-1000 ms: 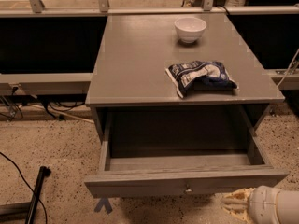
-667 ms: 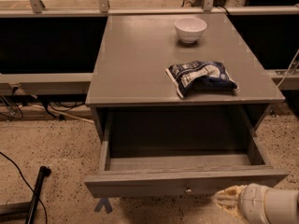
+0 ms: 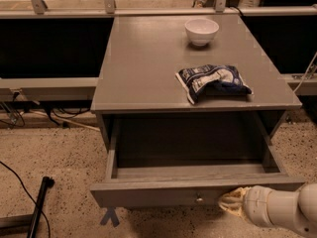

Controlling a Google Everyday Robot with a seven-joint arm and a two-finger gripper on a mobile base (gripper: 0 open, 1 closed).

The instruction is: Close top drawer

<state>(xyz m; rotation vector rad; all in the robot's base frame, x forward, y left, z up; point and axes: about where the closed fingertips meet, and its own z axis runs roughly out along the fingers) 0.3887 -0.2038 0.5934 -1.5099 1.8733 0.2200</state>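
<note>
top drawer (image 3: pixel 148 195) open, tool (image 3: pixel 229 202) at front, arm (image 3: pixel 285 213) cropped

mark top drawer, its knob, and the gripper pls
top drawer (image 3: pixel 143 195): camera view, front panel left of centre.
knob (image 3: pixel 199 199): camera view, its round head.
gripper (image 3: pixel 231 202): camera view, tip at the drawer front, right of the knob.

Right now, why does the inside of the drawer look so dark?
In the camera view, the tabletop hangs over the open top drawer, so its back lies in shadow; the white bowl and the gripper, low at the drawer front right of the knob, look bright.
</note>
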